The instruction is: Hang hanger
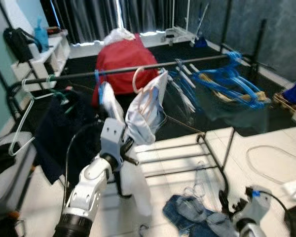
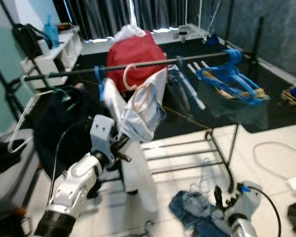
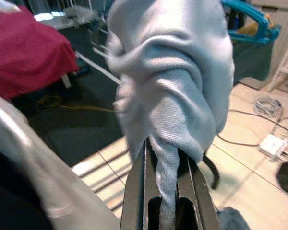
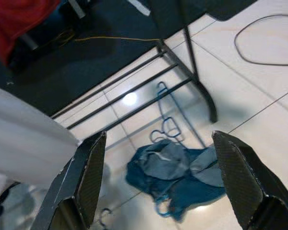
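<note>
A pale grey garment (image 1: 149,106) hangs on a pinkish hanger (image 1: 136,79) whose hook is in front of the black clothes rail (image 1: 187,61), not yet hung on it. My left gripper (image 1: 129,149) is raised to the garment's middle and is shut on a fold of its cloth (image 3: 169,182); the cloth is pinched between the two black fingers (image 3: 134,191). My right gripper (image 1: 230,206) hangs low near the floor, open with nothing between its fingers (image 4: 84,184), above a heap of blue jeans (image 4: 173,177).
Blue hangers (image 1: 229,81) crowd the rail's right end and a white hanger (image 1: 23,116) hangs at its left. Dark clothes (image 1: 64,128) hang beside the garment. A red-covered mound (image 1: 126,61) lies behind. Wire hangers (image 1: 201,183), the rack's foot bars (image 1: 214,158) and cables (image 1: 266,163) lie on the tiles.
</note>
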`<state>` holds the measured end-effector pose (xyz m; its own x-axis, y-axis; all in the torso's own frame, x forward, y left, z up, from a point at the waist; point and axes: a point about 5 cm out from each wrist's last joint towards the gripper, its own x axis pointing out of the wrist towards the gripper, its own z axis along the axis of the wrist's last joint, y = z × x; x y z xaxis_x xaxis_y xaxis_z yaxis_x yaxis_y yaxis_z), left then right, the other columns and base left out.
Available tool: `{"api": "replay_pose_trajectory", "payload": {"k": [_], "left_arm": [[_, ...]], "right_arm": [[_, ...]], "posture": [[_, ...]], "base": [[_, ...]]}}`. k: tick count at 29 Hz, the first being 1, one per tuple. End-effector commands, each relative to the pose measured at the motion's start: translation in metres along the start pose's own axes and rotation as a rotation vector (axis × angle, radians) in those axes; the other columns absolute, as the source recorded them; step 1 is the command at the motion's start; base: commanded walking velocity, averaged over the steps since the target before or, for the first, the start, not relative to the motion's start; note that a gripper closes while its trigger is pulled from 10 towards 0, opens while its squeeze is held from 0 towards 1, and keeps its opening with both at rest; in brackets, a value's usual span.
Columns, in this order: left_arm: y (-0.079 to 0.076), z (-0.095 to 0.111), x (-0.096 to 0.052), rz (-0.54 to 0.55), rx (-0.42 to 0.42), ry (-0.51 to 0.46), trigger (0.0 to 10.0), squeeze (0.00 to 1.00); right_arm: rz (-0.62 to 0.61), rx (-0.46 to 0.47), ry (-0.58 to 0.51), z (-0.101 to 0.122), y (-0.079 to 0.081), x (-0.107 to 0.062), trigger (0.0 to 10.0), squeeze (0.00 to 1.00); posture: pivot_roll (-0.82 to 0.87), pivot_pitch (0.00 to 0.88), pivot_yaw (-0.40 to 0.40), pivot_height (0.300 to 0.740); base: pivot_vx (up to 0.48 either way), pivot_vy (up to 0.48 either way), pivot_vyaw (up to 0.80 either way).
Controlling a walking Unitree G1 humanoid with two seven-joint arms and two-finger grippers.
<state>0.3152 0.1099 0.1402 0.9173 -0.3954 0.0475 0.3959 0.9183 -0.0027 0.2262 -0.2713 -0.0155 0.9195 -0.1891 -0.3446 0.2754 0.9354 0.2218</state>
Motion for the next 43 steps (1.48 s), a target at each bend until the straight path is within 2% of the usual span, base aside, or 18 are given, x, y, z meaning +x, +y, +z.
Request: {"api": "replay_pose_trajectory", "payload": {"k": [1, 7, 20, 26, 32, 37, 43], "left_arm": [[0.0047, -0.0025, -0.0008, 0.037, -0.026, 0.022, 10.0, 0.00], [0.0121, -0.0085, -0.0021, 0.090, -0.048, 0.055, 10.0, 0.00], [0.0139, -0.0106, -0.0033, 0.103, -0.062, 0.073, 10.0, 0.00], [0.0124, -0.0102, -0.0034, 0.077, -0.049, 0.070, 10.0, 0.00], [0.0080, -0.0086, -0.0032, 0.049, -0.044, 0.066, 10.0, 0.00], [0.0074, -0.0076, -0.0019, 0.061, -0.077, 0.059, 10.0, 0.00], [0.0097, -0.0060, -0.0003, 0.073, -0.093, 0.054, 10.0, 0.00]], "right_arm": [[0.024, -0.018, 0.014, -0.0030, 0.0039, -0.0003, 10.0, 0.00], [0.045, -0.045, 0.022, -0.0038, 0.0060, -0.0005, 10.0, 0.00], [0.040, -0.033, 0.028, -0.0056, 0.0053, -0.0011, 10.0, 0.00], [0.017, -0.003, 0.027, -0.0062, 0.0017, -0.0016, 10.0, 0.00], [0.013, -0.001, 0.031, -0.0061, 0.0005, -0.0015, 10.0, 0.00], [0.013, 0.001, 0.030, -0.0056, 0.0009, -0.0010, 10.0, 0.00], [0.016, 0.000, 0.025, -0.0048, 0.0017, -0.0006, 10.0, 0.00]], "posture": [[-0.13, 0.000, 0.049, 0.710], [-0.12, 0.000, 0.047, 0.710], [-0.12, 0.000, 0.047, 0.710], [-0.13, 0.000, 0.046, 0.710], [-0.13, 0.000, 0.046, 0.710], [-0.13, 0.000, 0.046, 0.710], [-0.13, 0.000, 0.047, 0.710]], "base": [[0.000, 0.000, 0.80], [0.000, 0.000, 0.80], [0.000, 0.000, 0.79], [0.000, 0.000, 0.00], [0.000, -0.409, 0.00], [0.000, -0.415, 0.00], [0.000, 0.000, 0.00]]}}
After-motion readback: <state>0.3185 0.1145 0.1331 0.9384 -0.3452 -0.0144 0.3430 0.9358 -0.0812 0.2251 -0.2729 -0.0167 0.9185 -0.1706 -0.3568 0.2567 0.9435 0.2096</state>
